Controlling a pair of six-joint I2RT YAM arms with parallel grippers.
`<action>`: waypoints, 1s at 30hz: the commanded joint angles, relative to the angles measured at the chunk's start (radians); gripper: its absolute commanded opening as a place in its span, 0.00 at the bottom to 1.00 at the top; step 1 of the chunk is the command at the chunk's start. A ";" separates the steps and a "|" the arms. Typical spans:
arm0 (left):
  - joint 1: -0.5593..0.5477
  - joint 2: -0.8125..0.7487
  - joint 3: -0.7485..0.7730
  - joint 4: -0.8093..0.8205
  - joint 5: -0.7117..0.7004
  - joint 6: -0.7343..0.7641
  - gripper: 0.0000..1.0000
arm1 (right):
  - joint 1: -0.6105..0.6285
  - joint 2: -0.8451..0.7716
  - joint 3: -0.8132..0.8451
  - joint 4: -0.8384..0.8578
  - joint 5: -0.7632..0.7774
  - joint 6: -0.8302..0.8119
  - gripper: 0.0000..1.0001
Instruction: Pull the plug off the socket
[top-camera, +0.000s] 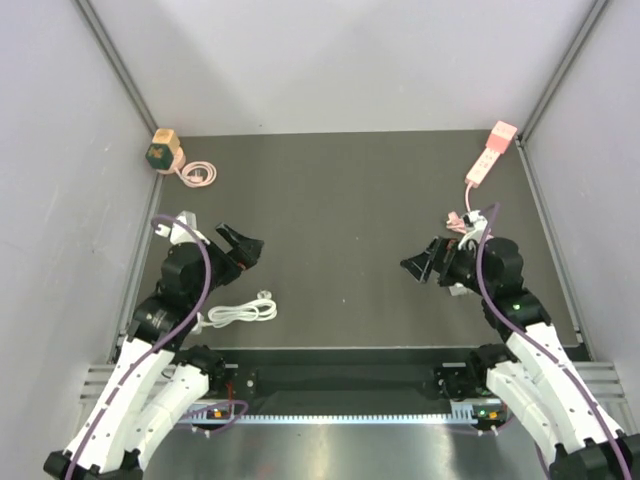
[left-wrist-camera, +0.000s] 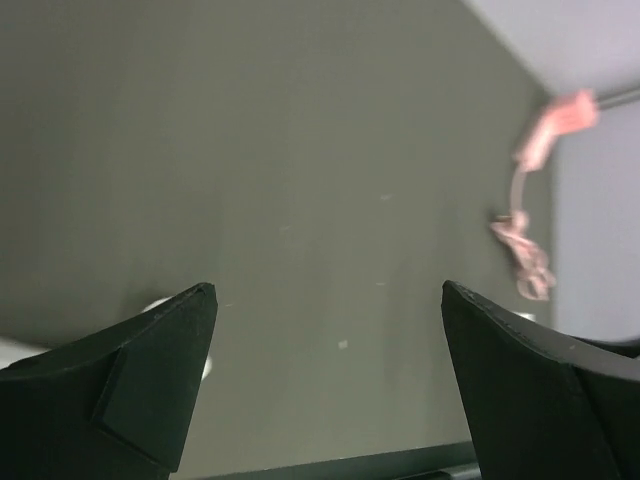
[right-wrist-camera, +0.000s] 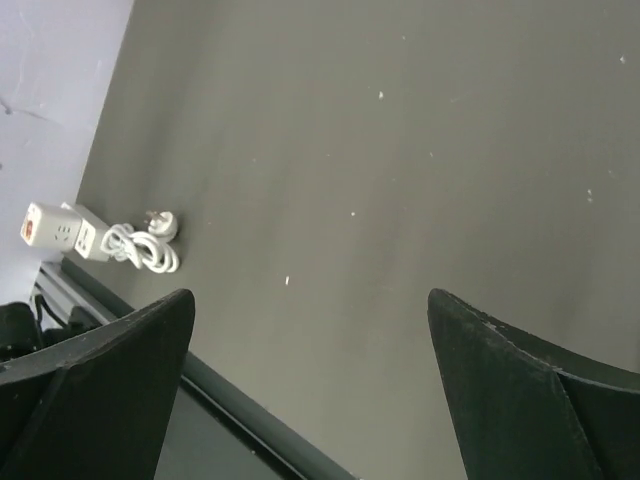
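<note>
A green and tan cube socket (top-camera: 162, 150) stands at the far left corner with a coiled pink cord (top-camera: 200, 175) beside it; whether a plug sits in it I cannot tell. A pink power strip (top-camera: 492, 152) lies at the far right with its pink cable (top-camera: 460, 218) bunched near my right arm; it also shows in the left wrist view (left-wrist-camera: 555, 125). A white power strip (right-wrist-camera: 60, 230) with a coiled white cable (top-camera: 240, 312) lies by my left arm, its plug (right-wrist-camera: 160, 222) loose on the mat. My left gripper (top-camera: 243, 247) and right gripper (top-camera: 420, 265) are open, empty, above the mat.
The dark mat (top-camera: 340, 220) is boxed in by grey walls on the left, right and back. A metal rail (top-camera: 340, 385) runs along the near edge between the arm bases. The pink cable bundle (left-wrist-camera: 525, 255) lies close to the right wall.
</note>
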 joint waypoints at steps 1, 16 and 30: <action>0.002 0.028 0.093 -0.220 -0.108 0.040 0.98 | -0.013 0.015 0.006 0.128 -0.057 -0.057 1.00; 0.002 0.152 0.314 -0.604 -0.332 -0.048 0.98 | 0.654 0.867 0.366 0.498 -0.130 -0.078 1.00; 0.002 0.259 0.386 -0.802 -0.418 -0.127 0.95 | 0.943 1.354 0.756 0.362 -0.026 -0.175 1.00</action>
